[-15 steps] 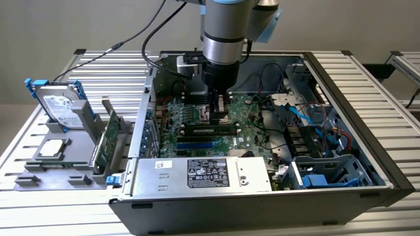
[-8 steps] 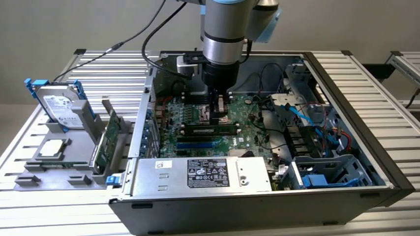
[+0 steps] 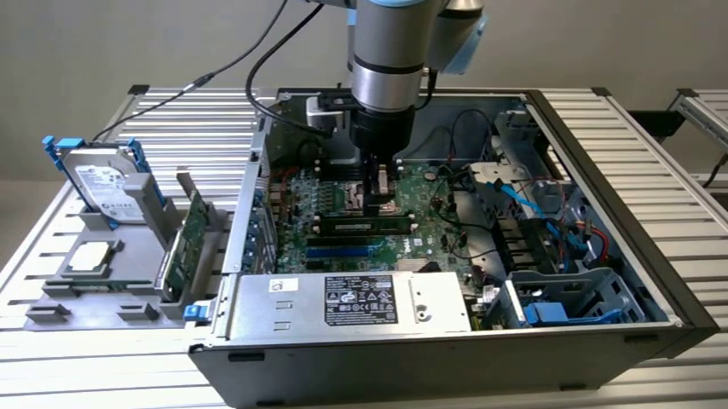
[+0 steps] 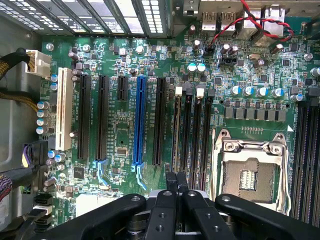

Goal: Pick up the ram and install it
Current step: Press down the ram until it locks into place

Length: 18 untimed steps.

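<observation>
Wrist view: gripper (image 4: 175, 182) clenched, nothing between the fingers, hovering over the motherboard (image 4: 125, 55) slots beside the CPU socket (image 4: 248, 172). Exterior view: ram (image 3: 364, 226) standing upright in a memory slot, just below the gripper.

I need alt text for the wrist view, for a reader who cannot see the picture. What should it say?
A shut black metal pincer hangs over a green computer motherboard, its tips above a row of long black memory slots. Beside these slots sits an open square metal processor socket, and on their other side run one long blue expansion slot and one long white slot.
</observation>
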Tool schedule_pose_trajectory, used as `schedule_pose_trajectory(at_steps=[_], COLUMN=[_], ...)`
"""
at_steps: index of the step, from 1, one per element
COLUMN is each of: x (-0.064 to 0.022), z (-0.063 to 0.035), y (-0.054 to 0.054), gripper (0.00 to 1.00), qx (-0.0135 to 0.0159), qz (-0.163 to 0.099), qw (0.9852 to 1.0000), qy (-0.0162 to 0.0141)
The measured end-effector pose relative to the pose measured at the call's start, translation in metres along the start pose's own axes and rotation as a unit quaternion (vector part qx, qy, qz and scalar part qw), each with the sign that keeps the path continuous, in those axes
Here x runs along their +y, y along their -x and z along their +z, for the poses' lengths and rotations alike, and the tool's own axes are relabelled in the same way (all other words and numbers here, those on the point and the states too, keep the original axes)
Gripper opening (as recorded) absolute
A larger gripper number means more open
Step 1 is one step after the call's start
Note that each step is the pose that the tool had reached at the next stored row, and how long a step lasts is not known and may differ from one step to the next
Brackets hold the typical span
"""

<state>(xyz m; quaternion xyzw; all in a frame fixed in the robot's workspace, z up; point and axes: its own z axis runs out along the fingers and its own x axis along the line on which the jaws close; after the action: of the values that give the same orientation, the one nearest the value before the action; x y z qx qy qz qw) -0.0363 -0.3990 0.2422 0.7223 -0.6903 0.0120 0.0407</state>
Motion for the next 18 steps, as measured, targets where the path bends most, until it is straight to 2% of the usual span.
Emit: schedule_pose_trajectory(at_steps=[18], x=[-0.0003], z=[0.0081], y=[0.0007], gripper=[0.11], qx=[-0.0001], qz=[0.0], qw=[1.0], qy=[0.0032])
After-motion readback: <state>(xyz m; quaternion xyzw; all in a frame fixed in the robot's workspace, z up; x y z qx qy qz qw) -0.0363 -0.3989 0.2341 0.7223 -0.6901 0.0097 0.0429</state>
